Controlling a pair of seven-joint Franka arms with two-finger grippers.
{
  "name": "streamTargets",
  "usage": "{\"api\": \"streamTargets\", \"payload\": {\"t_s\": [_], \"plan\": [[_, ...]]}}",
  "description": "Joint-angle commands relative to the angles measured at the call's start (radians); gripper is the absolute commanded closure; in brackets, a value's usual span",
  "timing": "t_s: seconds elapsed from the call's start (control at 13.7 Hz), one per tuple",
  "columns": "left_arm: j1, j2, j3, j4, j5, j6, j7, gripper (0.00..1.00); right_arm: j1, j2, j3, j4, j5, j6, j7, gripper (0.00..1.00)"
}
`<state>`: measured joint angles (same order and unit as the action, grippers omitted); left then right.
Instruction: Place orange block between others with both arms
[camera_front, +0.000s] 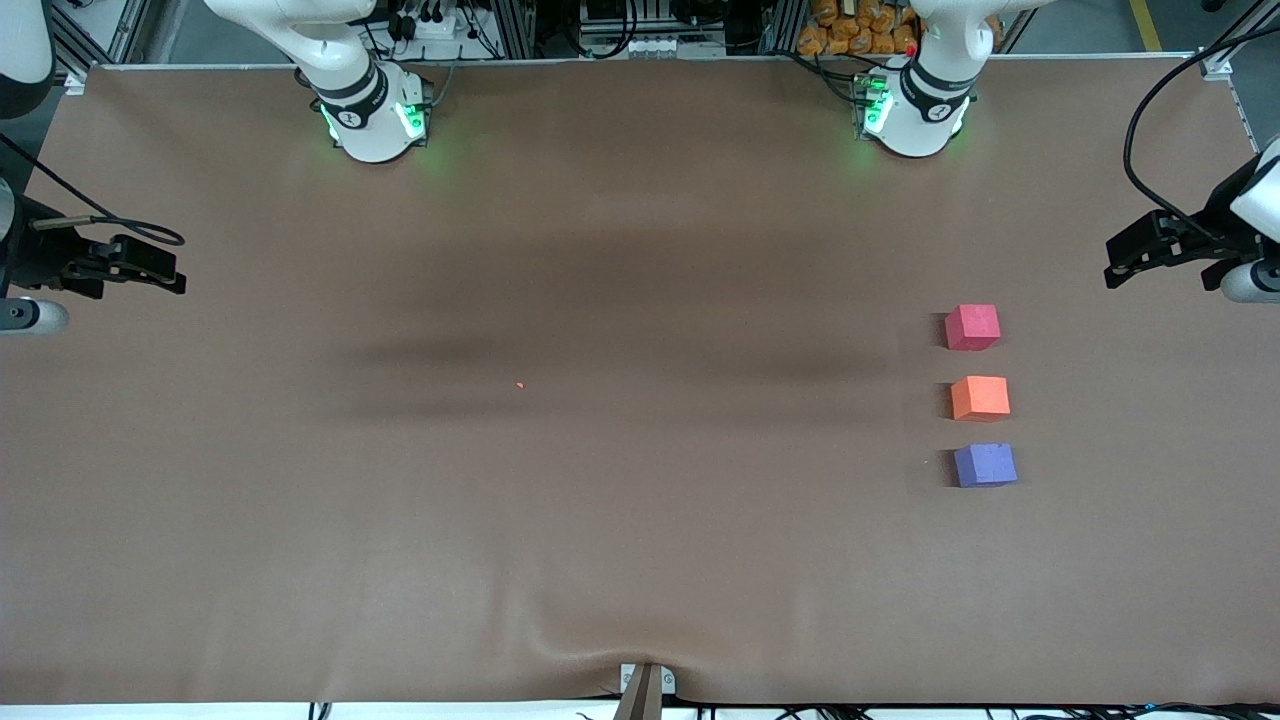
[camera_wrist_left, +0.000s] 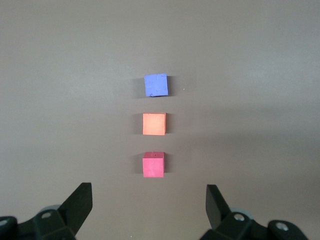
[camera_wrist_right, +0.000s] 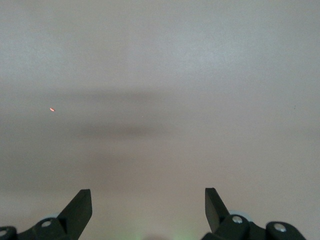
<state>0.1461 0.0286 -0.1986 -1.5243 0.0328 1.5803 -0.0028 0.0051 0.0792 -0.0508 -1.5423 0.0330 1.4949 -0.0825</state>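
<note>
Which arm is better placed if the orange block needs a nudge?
Left, probably. The left hand is open, with the orange block in its wrist view, already between the red block and purple block. The right hand, open, waits at the table's right-arm end, seeing only cloth.

Orange block sits between pinkish-red cube and purple-blue cube.

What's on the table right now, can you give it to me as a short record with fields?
surface: brown table cover
orange block: between the other two, in one row, apart from both
pinkish-red block: farthest from the front camera
purple-blue block: nearest to it
left gripper: open, empty, waiting at its end of the table
right gripper: open, empty, waiting over bare cover
</note>
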Motion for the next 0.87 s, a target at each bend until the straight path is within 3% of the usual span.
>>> {"api": "streamTargets", "payload": {"t_s": [0.0,0.15,0.36,0.8], "plan": [[-0.11,-0.033,0.103,-0.02,-0.031,-0.037,-0.017,0.0,-0.001,-0.013,0.002,-0.009,0.016,0.004,0.001,0.0],[-0.154,-0.067,0.149,-0.049,-0.042,-0.045,-0.023,0.0,0.001,-0.015,0.003,-0.009,0.016,0.001,0.006,0.0],[-0.163,-0.13,0.151,-0.122,-0.064,-0.043,-0.048,0.0,0.001,-0.016,0.003,-0.009,0.016,-0.002,0.006,0.0],[-0.161,-0.118,0.145,-0.089,-0.056,-0.057,-0.057,0.0,0.006,-0.015,0.003,-0.009,0.016,-0.002,0.006,0.0]]}}
